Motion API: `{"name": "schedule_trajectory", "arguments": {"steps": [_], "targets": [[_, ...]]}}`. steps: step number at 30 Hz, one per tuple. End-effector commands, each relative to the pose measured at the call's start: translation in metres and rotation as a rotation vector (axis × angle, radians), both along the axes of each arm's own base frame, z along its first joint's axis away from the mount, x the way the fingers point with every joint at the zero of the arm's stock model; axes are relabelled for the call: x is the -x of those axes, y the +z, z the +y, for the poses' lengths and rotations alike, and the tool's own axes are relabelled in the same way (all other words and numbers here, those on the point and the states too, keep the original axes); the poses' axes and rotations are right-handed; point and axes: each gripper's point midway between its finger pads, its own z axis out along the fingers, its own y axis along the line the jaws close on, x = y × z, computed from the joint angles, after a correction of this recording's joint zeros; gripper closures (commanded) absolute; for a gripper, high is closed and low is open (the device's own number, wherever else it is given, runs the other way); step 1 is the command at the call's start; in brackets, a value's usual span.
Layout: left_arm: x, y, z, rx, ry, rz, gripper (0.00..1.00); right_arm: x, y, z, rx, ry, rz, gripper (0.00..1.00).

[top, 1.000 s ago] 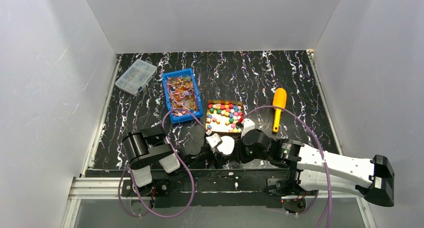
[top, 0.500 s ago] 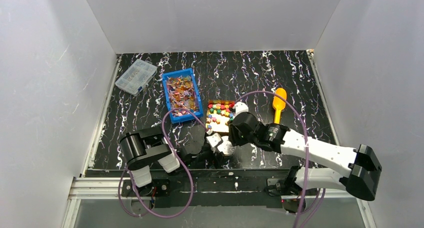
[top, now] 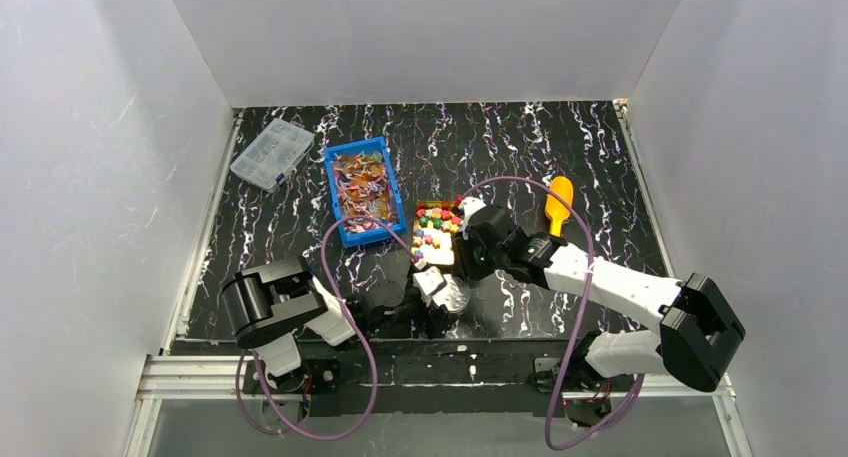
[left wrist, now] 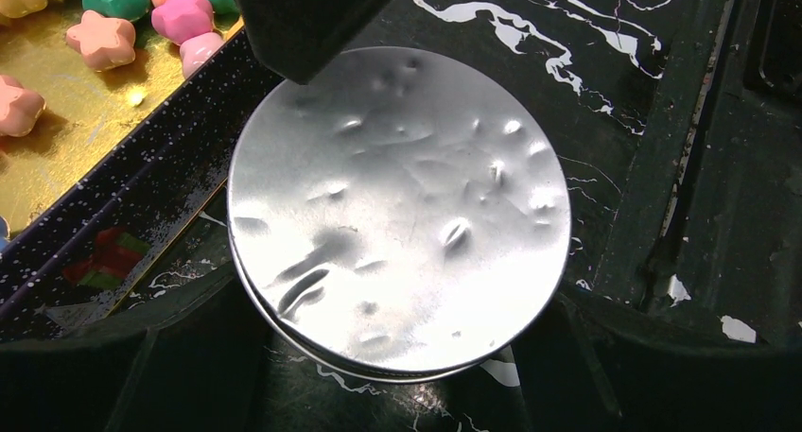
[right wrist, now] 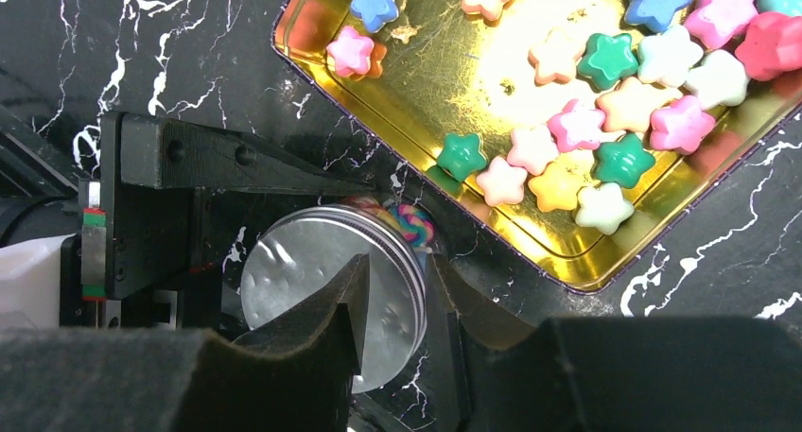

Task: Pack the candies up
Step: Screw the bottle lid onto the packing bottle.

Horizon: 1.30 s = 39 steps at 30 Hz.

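Star-shaped candies point(right wrist: 605, 63) in pink, green, blue and yellow lie in a gold tray point(right wrist: 492, 73), which also shows in the top view point(top: 437, 258). Wrapped orange-purple candies point(top: 362, 177) fill a blue bin. My left gripper point(top: 436, 299) is shut on a small round jar with a dented silver lid point(left wrist: 397, 205) next to the tray's near corner. My right gripper point(right wrist: 397, 267) hovers just above that jar point(right wrist: 322, 281), its jaws narrowly apart and empty. A striped multicoloured patch point(right wrist: 411, 219) shows on the jar's side.
An orange scoop point(top: 556, 212) lies right of the tray. A clear compartment box point(top: 271, 153) sits at the far left. The blue bin's wall point(top: 335, 202) stands left of the tray. White walls enclose the table.
My right arm has swung from the near edge beside the jar toward the tray and now reaches over it. The left gripper stays on the jar, and its arm's elbow has shifted slightly left.
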Motion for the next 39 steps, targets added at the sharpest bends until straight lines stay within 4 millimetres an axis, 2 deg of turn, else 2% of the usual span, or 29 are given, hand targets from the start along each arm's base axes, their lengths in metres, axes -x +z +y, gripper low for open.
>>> {"name": "schedule_trajectory", "arguments": {"steps": [1,7,14,22,31,39], "targets": [[0.007,-0.015,0.006,-0.067,-0.027,0.039,0.56,-0.001,0.0,0.009,-0.06,0.059,0.005,0.64],[0.008,-0.018,0.005,-0.075,-0.03,0.046,0.56,0.009,-0.016,0.005,-0.064,0.085,0.056,0.65],[0.007,-0.021,0.004,-0.084,-0.025,0.053,0.57,0.023,-0.025,-0.001,-0.063,0.112,0.094,0.69],[0.005,-0.024,0.006,-0.097,-0.008,0.052,0.57,0.052,-0.045,-0.014,-0.066,0.126,0.202,0.73],[-0.004,-0.025,0.012,-0.115,0.048,0.041,0.59,0.076,-0.041,-0.028,-0.117,0.08,0.255,0.76],[-0.01,-0.027,0.014,-0.132,0.091,0.044,0.59,0.1,-0.039,-0.032,-0.153,0.013,0.287,0.79]]}}
